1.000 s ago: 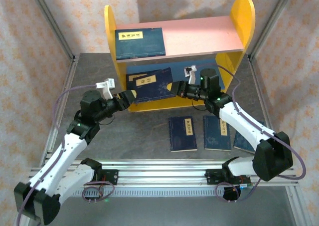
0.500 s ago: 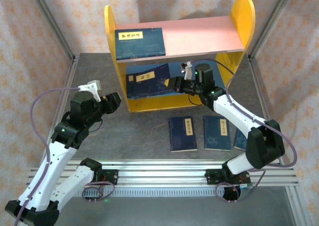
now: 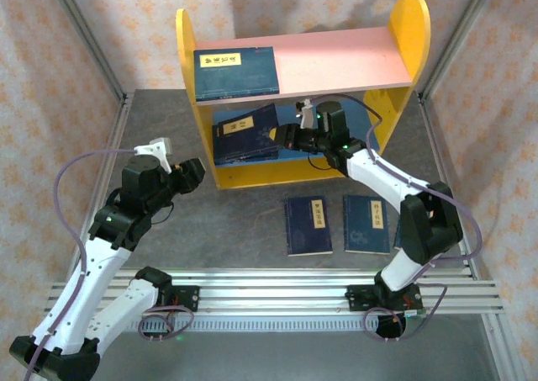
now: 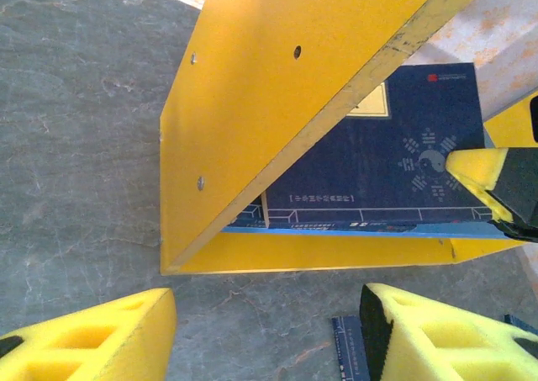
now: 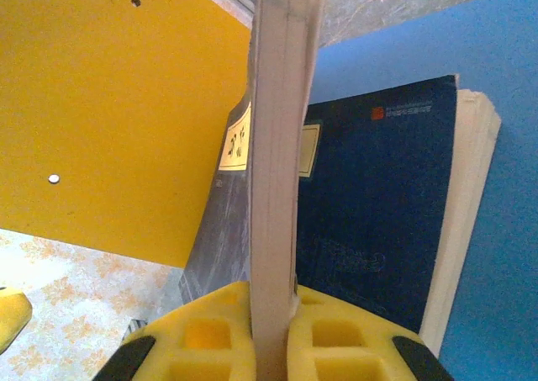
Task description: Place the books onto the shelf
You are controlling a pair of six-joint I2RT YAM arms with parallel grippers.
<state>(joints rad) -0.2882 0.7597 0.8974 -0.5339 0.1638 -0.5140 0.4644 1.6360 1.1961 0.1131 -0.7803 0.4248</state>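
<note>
Right gripper [image 3: 286, 136] clamped on a book [image 3: 244, 133] at the lower tier of the shelf [image 3: 336, 57]; left gripper [image 3: 192, 172], jaws apart, front-left of the shelf.

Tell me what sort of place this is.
Probably a robot lab workcell, not a home: metal frame posts enclose the grey table, patterned cloth hangs behind them, and a brightly coloured shelf serves as the prop.

The book [image 3: 245, 130] deeper — left hand [image 3: 193, 172] back

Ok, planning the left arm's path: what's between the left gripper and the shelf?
Bare grey table lies between the left gripper and the shelf, as the left wrist view shows.
</note>
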